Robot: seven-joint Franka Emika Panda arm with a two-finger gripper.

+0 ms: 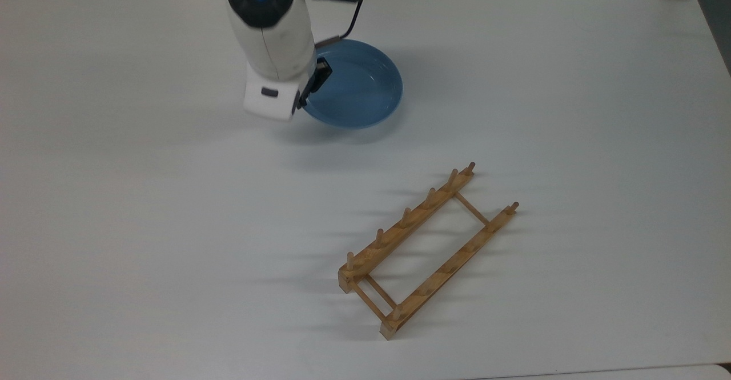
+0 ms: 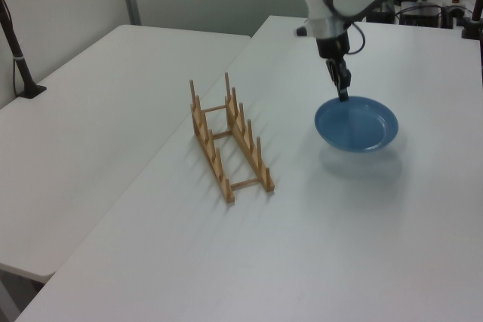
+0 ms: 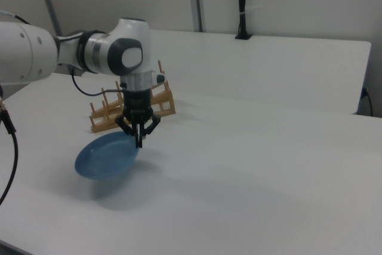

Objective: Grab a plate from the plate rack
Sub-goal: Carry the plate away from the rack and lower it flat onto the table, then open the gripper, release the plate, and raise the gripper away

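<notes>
The light-blue plate (image 1: 360, 91) hangs almost level just over the white table (image 1: 171, 197), well away from the plate rack (image 1: 400, 228). My gripper (image 1: 305, 100) is shut on its rim, at the top view's left side of the plate, and the arm's white body covers most of the fingers there. In the left view the gripper (image 2: 343, 96) points down onto the far rim of the plate (image 2: 358, 124), to the right of the rack (image 2: 249, 145). In the right view the gripper (image 3: 138, 143) pinches the plate (image 3: 104, 156), which casts a shadow below it; the rack (image 3: 104, 117) stands behind.
The wooden rack holds nothing between its pegs. A black clamped post (image 2: 19, 58) stands on the adjoining table at the left view's left, and another post (image 3: 240, 4) rises at the back of the right view. Cables and equipment (image 2: 423, 5) sit behind the arm.
</notes>
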